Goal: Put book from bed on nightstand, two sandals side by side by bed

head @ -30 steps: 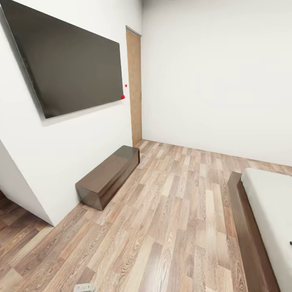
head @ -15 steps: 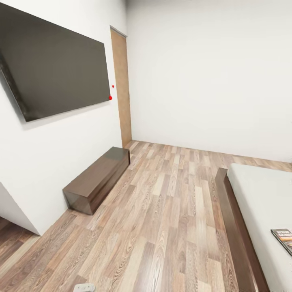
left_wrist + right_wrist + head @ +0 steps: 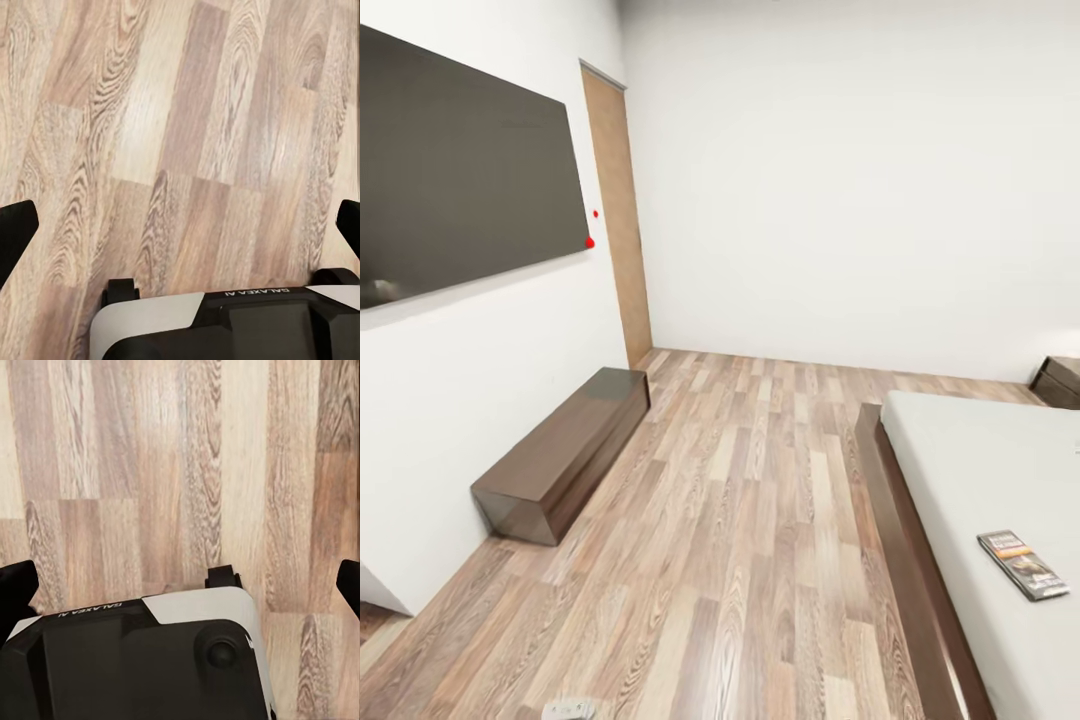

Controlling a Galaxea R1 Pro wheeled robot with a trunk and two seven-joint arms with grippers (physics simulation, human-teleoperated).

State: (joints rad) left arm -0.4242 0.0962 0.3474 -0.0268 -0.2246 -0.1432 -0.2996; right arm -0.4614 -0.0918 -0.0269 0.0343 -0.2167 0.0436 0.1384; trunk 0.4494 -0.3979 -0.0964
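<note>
The bed [image 3: 970,470], with its off-white mattress and dark wooden frame, fills the right of the head view. On the mattress near the right edge lies the book [image 3: 1022,564], flat, dark cover with an orange band. The corner of a dark nightstand [image 3: 1062,379] peeks in beyond the bed's far end, against the back wall. The blue sandals are out of view. My left gripper [image 3: 184,225] hangs open over bare wood floor, holding nothing. My right gripper [image 3: 180,581] is also open and empty above the planks, with the robot's base beneath it.
A long low dark bench [image 3: 565,450] stands along the left wall under a large black wall screen [image 3: 460,180]. A wooden door [image 3: 618,215] sits in the far left corner. Wood-plank floor [image 3: 750,520] stretches between bench and bed.
The head camera has swung to the right: bench, screen and door slid left in the picture, while more of the bed, the whole book and the nightstand corner came into view.
</note>
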